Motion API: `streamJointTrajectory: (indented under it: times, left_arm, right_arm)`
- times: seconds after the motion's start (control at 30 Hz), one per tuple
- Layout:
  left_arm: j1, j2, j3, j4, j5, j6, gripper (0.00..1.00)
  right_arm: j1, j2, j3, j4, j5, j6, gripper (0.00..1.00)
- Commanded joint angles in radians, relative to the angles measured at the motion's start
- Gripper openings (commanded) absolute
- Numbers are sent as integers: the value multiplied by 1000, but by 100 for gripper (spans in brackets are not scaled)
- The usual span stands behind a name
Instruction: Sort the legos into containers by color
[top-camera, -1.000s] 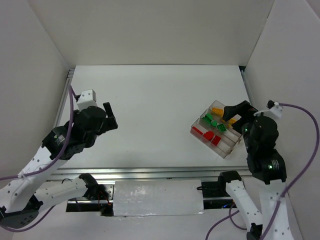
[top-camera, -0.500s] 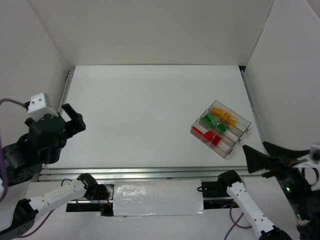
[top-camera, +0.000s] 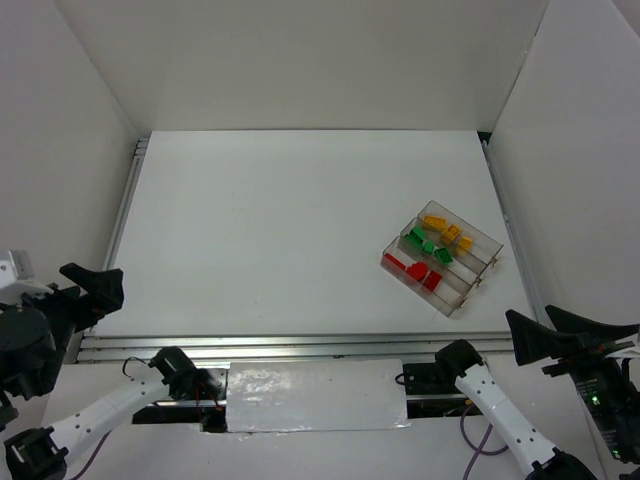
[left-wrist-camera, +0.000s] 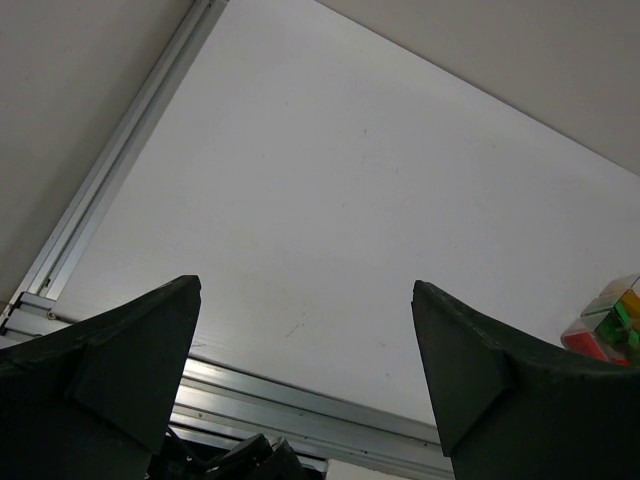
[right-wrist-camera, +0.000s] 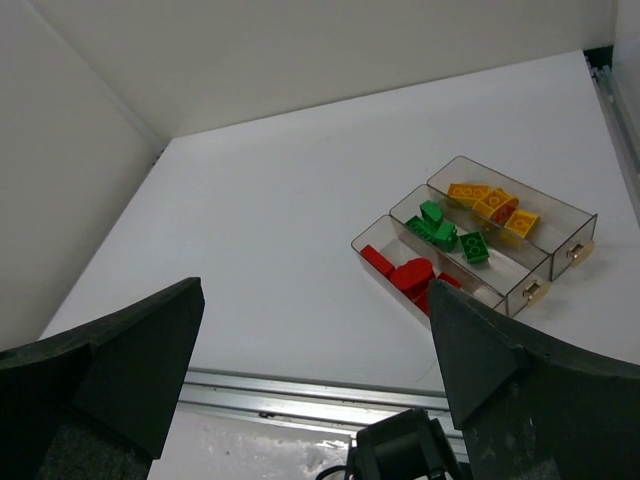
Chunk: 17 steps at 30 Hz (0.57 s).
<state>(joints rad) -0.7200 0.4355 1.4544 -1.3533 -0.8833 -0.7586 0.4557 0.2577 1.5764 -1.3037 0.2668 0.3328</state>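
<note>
Legos (right-wrist-camera: 445, 235) lie color-sorted in the tray (top-camera: 462, 291) by the desk's (top-camera: 270, 230) right edge; both jaws have withdrawn, open wide, empty.

Your top camera looks down from above and behind the arm bases and takes in the whole table (top-camera: 280, 230). Each wrist camera peers out between its own dark fingers (left-wrist-camera: 120, 370): the left from the near left edge, facing right across the table; the right from the near right, raised, closer to the tray (top-camera: 467, 287). All three views share that tray, clipped at the left wrist view's right edge.
</note>
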Motion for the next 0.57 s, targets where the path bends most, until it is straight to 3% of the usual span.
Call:
streamJointTrajectory:
  times: [0.0,0.53]
  left_arm:
    - [4,-34,1,2,7,21,99]
    - [4,-34,-104,66,18,19,100]
  right_arm:
    - [6,-9,11,0,34,3,100]
    - [6,-15,-56,26,37,17,100]
